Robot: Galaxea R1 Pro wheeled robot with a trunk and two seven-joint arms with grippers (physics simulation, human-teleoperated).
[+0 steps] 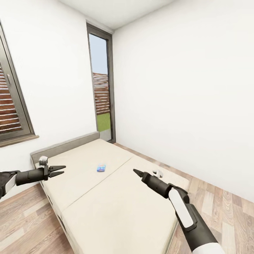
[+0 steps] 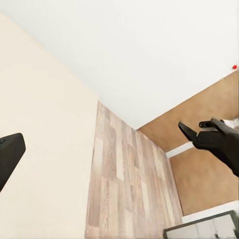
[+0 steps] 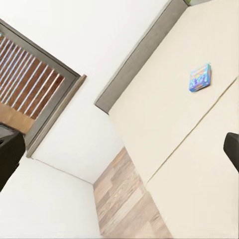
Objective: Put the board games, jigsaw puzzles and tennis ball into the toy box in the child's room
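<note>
A small blue board game (image 1: 101, 168) lies flat near the middle of the bed (image 1: 116, 204), a beige two-part mattress with a low grey headboard (image 1: 67, 144). My left gripper (image 1: 63, 169) hovers open over the bed's left edge, well left of the game. My right gripper (image 1: 135, 171) hangs over the right mattress half, a hand's width right of the game, and the left wrist view shows it (image 2: 196, 127) with its fingers apart. The right wrist view has the game (image 3: 199, 78) ahead between my spread fingers (image 3: 10, 154). Both grippers are empty.
A tall grey-framed window (image 1: 102, 88) stands in the far corner and a shuttered window (image 1: 10, 106) on the left wall. Wood-plank floor (image 1: 218, 201) runs along the bed's right side below a white wall. A grey-and-white furniture edge (image 2: 204, 229) shows beyond the floor.
</note>
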